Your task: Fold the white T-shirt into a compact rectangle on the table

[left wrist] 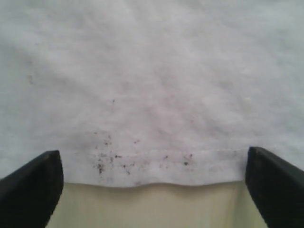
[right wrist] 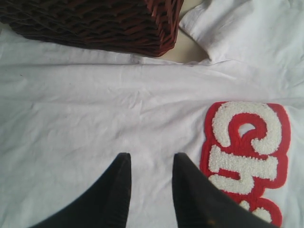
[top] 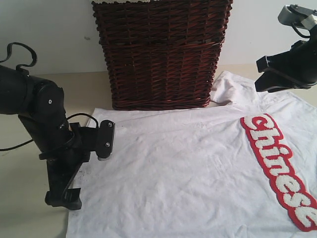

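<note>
The white T-shirt [top: 188,163] lies spread flat on the table [top: 25,198], its red-outlined lettering [top: 282,168] at the right. My left gripper [top: 63,199] is down at the shirt's left edge and stands wide open. In the left wrist view the speckled hem [left wrist: 142,166] runs between its fingers [left wrist: 35,185], and the left gripper [left wrist: 153,153] holds nothing. Raised above the shirt's upper right part, my right gripper [top: 261,77] is open. In the right wrist view the right gripper [right wrist: 152,156] shows bare cloth [right wrist: 95,109] in its gap, beside the lettering [right wrist: 244,142].
A dark wicker basket [top: 161,54] stands at the back, right against the shirt's far edge, also seen as the basket [right wrist: 95,21] in the right wrist view. A sleeve [top: 233,87] bunches up to the right of the basket. Bare table shows to the left of the shirt.
</note>
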Robot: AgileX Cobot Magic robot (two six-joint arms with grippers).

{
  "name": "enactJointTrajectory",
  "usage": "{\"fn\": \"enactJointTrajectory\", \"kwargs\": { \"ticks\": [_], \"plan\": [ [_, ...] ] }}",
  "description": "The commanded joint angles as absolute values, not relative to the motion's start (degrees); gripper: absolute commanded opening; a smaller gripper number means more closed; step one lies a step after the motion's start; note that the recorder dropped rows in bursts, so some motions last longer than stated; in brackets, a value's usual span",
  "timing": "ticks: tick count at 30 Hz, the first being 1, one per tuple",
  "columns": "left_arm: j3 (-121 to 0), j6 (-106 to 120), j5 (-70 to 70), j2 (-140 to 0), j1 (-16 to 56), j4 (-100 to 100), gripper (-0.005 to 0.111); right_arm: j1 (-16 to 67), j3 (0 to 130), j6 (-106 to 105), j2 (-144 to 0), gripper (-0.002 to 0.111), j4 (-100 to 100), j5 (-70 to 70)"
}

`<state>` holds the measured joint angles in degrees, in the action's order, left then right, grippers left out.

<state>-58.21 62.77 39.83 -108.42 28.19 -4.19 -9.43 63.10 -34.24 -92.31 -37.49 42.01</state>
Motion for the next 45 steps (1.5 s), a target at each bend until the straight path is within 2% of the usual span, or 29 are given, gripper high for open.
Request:
{"fn": "enactJointTrajectory", "kwargs": {
  "ticks": [1, 37, 39, 42, 43, 44, 45],
  "plan": [
    [-58.19, 62.74, 39.48, -109.29, 27.99, -4.66, 0.105, -9.32, 63.42, -34.83, -91.75, 0.031, -36.99, 42.1],
    [-58.19, 62.29, 39.07, -110.57, 27.99, -4.9, 0.104, -9.32, 63.42, -34.94, -91.75, 0.031, -36.99, 41.91],
    [-58.19, 62.29, 38.63, -110.57, 27.99, -4.9, 0.099, -9.32, 63.42, -34.94, -91.75, 0.031, -36.99, 41.91],
    [-58.19, 62.4, 38.63, -110.7, 27.99, -4.67, 0.081, -9.32, 63.42, -34.92, -91.75, 0.031, -36.99, 41.91],
    [-58.19, 62.4, 38.63, -110.7, 27.99, -4.66, 0.071, -9.32, 63.42, -34.92, -91.75, 0.031, -36.99, 41.81],
    [-58.19, 62.52, 38.63, -110.7, 27.99, -4.66, 0.049, -9.32, 63.42, -34.92, -91.75, 0.031, -36.99, 41.81],
    [-58.19, 62.49, 38.74, -110.7, 27.99, -4.66, 0.037, -9.32, 63.42, -34.92, -91.75, 0.031, -36.99, 41.81]
  ]
}}
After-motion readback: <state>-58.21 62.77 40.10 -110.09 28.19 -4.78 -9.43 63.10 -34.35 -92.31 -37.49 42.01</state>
